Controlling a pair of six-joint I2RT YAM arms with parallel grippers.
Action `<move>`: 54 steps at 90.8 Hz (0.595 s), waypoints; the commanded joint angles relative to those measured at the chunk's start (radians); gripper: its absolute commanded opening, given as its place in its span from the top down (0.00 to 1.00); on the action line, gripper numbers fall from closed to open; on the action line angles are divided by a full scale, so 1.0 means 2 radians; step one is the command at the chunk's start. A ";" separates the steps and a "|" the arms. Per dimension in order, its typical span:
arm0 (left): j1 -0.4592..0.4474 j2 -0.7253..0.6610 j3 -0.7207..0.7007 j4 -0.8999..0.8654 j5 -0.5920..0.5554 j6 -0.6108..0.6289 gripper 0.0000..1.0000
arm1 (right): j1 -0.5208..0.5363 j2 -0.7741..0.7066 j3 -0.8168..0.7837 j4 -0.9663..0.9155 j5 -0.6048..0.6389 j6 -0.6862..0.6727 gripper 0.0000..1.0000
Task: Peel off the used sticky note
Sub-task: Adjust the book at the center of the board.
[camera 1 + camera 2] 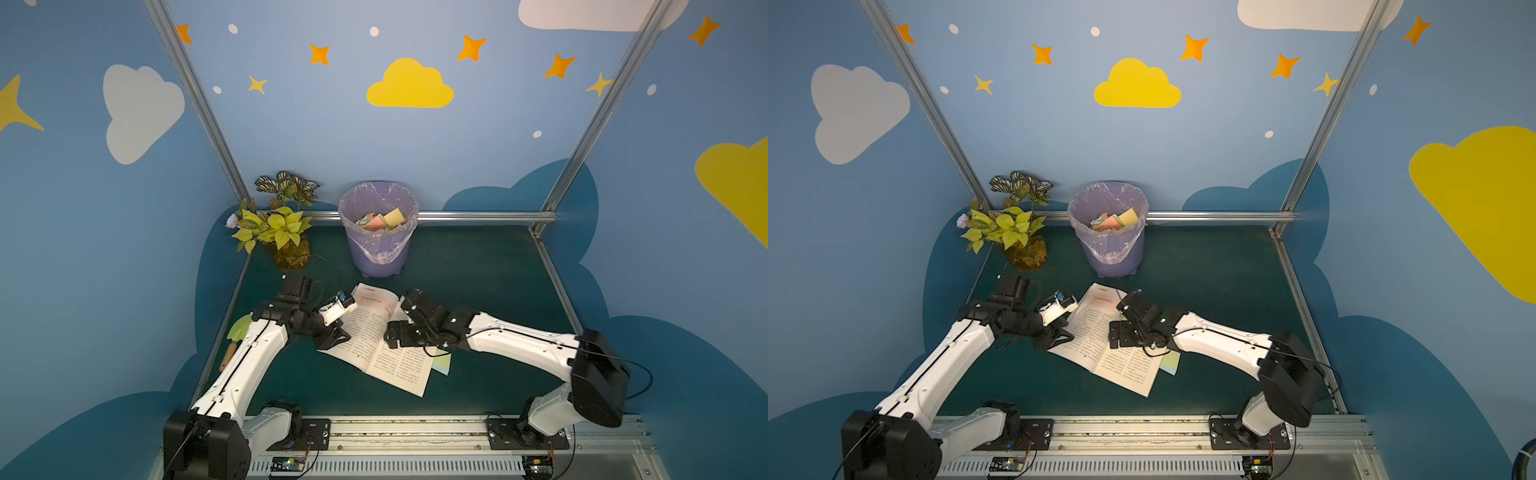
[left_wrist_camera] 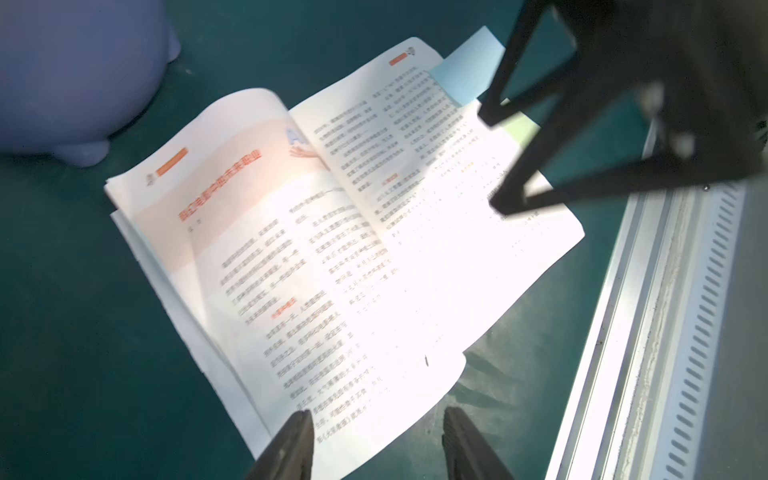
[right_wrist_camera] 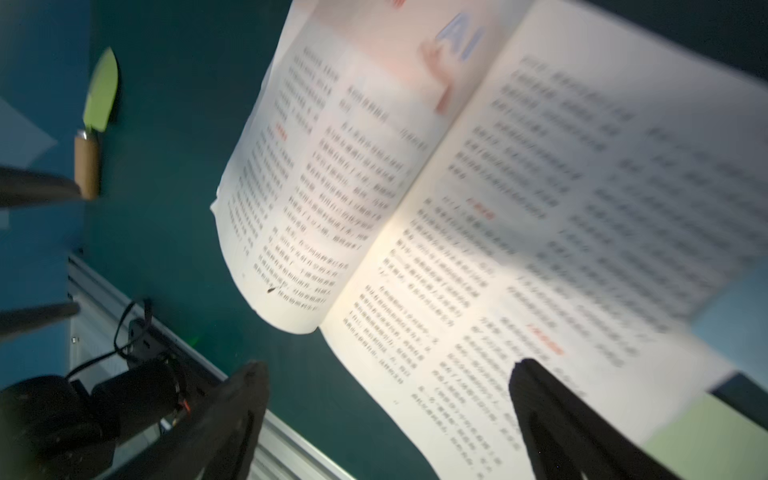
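Clearly the sticky note [image 1: 441, 363] pokes out past the open book's [image 1: 399, 370] lower-right page edge, nearer the right fingers [image 3: 544, 407], spread wide above that page; the left fingers [image 2: 295, 440], half spread and empty, hover over the opposite edge.

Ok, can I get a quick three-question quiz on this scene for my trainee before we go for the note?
1. True or false: the right gripper holds a note.
2. Notes stick out of the book at which edge? A) the one under the right arm B) the opposite one C) none
3. What lies in the bin?
Key: 1 false, it is open and empty. 2 A. 3 coloured notes.
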 commanded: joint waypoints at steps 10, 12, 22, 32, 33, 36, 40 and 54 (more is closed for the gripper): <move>-0.110 0.050 0.019 0.067 -0.074 -0.034 0.46 | -0.092 -0.117 -0.146 -0.022 0.053 0.054 0.03; -0.120 0.061 0.021 0.076 -0.083 -0.034 0.46 | -0.098 -0.128 -0.155 -0.018 0.055 0.055 0.03; -0.173 0.122 0.040 0.112 -0.120 -0.031 0.47 | -0.122 -0.153 -0.186 -0.009 0.043 0.054 0.03; -0.201 0.174 0.074 0.127 -0.139 -0.029 0.47 | -0.145 -0.152 -0.200 0.005 0.020 0.048 0.04; -0.202 0.180 0.077 0.128 -0.139 -0.029 0.47 | -0.146 -0.151 -0.203 0.008 0.017 0.047 0.04; -0.210 0.193 0.087 0.132 -0.141 -0.029 0.47 | -0.155 -0.146 -0.209 0.022 0.003 0.046 0.06; -0.217 0.211 0.099 0.136 -0.144 -0.028 0.47 | -0.168 -0.137 -0.217 0.052 -0.023 0.044 0.08; -0.234 0.268 0.136 0.163 -0.188 -0.023 0.48 | -0.215 -0.074 -0.210 0.104 -0.113 -0.001 0.17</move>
